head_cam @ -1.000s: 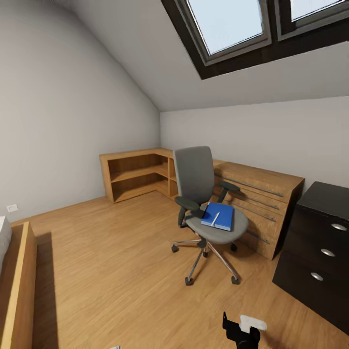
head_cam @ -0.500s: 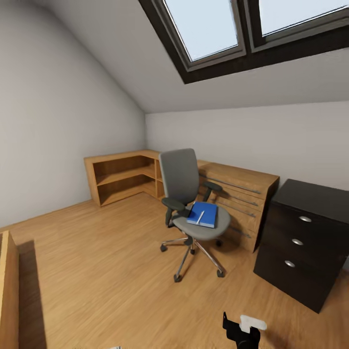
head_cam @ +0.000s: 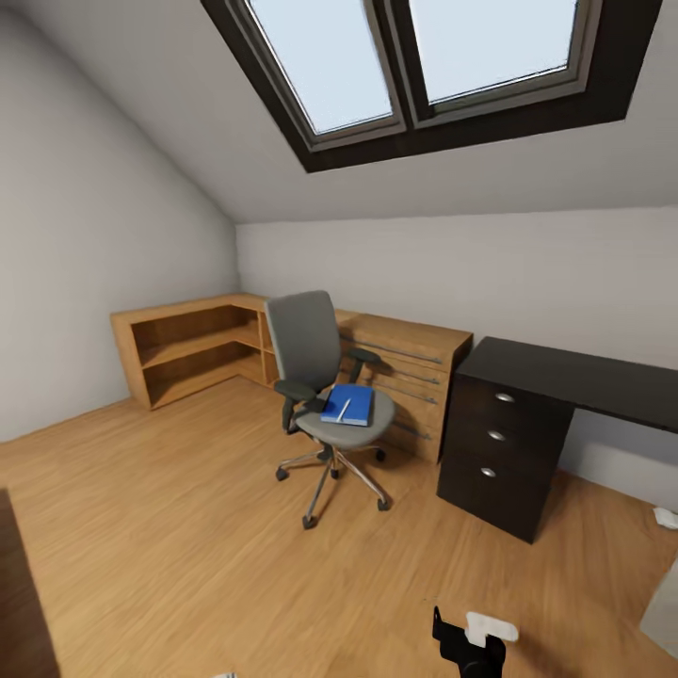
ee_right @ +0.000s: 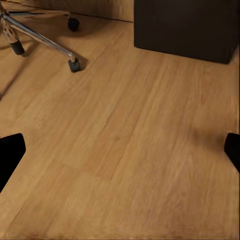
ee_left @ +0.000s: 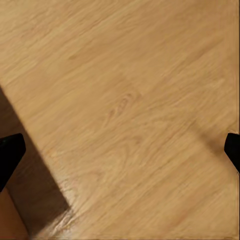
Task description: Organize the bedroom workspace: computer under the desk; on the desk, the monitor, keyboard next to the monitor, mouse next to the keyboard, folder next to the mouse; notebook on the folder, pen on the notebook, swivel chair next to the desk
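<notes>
Handling comes first with the folder [head_cam: 347,405]: I judge it light, thin and fairly stiff, with a smooth cover that could slide on the upholstery, so it wants a pinch across one free edge that overhangs or lies clear of the seat, not a grab from above. A slim white object, probably the pen [head_cam: 342,410], rests on top and looks loose; tilt the folder and I expect it will roll off. Whether a notebook lies between them is too small to tell.

Seen from the head camera, the folder is a flat bright blue rectangle lying on the seat of the swivel chair [head_cam: 315,377], which has a tall grey back, black armrests and a chrome star base on castors. The chair stands on the wooden floor [head_cam: 188,527] in front of a light-wood cabinet with shelves [head_cam: 188,353] and near the desk [head_cam: 527,414], not touching it. The desk shows a glossy black top and black drawers with round silver knobs; the part of its top in view is bare.

Both grippers hang over the floor, well apart from the chair. On the left gripper [ee_left: 120,150] the two fingertips sit at opposite margins of its wrist picture, spread wide with nothing between them. The right gripper [ee_right: 120,150] is spread the same way and empty, with a castor and chrome leg of the chair ahead of it.
</notes>
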Motion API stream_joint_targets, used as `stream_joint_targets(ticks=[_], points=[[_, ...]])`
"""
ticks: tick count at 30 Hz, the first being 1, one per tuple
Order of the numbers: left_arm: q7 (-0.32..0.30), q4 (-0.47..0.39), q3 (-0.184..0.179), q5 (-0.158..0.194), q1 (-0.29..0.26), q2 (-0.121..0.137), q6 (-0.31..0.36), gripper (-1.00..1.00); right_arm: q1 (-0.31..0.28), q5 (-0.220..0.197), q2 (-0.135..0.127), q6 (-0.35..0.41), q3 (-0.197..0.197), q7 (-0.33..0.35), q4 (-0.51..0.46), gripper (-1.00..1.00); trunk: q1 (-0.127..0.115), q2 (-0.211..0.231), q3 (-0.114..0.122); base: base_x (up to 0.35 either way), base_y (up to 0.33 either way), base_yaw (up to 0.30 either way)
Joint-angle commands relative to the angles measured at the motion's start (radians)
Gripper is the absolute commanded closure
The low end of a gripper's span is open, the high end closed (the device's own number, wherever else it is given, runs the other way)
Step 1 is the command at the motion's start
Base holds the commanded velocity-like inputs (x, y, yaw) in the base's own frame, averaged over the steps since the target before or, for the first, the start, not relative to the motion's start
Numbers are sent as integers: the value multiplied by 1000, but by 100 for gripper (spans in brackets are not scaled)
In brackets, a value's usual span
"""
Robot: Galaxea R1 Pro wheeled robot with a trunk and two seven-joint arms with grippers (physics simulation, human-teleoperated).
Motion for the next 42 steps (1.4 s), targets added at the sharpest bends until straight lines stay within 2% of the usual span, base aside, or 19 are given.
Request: stream_joint_targets(ticks=[1,5,10,13,34,42], points=[[7,-2,-4,7,0,1,3,-100,-1,10,0,-3,-4,-7,2,-100,-5,7,2,-337,0,-300],[7,14,-4,12,0,5,7,-100,-1,11,0,-3,-4,-7,2,-100,-20,35,15,-337,0,-300],[4,21,-2,40,0,8,11,-100,-1,11,0,-3,-4,-7,2,-100,-39,70,30,-337,0,-300],[3,21,-2,43,0,8,12,-100,-1,11,0,-3,-4,-7,2,-100,-51,91,40,-337,0,-300],[2,23,-2,43,0,4,13,-100,-1,11,1,-1,-5,-7,2,-100,-131,238,103,-339,0,-295],[2,23,-2,42,0,4,13,-100,-1,11,6,1,-4,-7,2,-100,-162,294,118,-341,-23,-162]])
